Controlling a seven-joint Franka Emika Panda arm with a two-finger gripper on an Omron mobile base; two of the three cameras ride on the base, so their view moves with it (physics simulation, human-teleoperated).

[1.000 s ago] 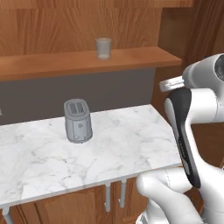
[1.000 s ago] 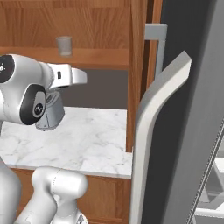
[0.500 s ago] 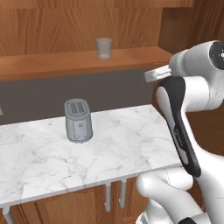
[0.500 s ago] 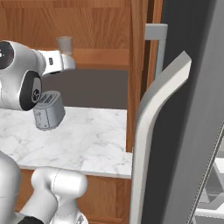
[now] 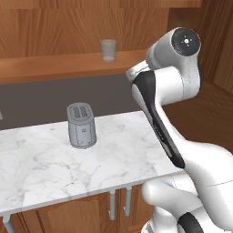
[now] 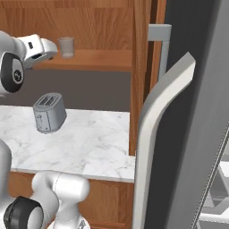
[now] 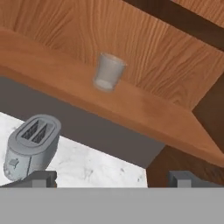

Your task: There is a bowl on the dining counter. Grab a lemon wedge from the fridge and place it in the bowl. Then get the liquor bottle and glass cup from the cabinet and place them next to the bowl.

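glass cup aside, the biggest thing here is the grey fridge, its door with a long pale handle standing at the right of the right base view. next comes the reddish-brown cabinet, whose plain wooden shelf runs above a white marble counter. a grey two-slot toaster stands on that marble, below and left of the cup. the cup itself, a short clear tumbler, stands upright on the shelf against the wooden back panel. the gripper sits well short of the cup, fingertips spread fully apart with nothing between them.
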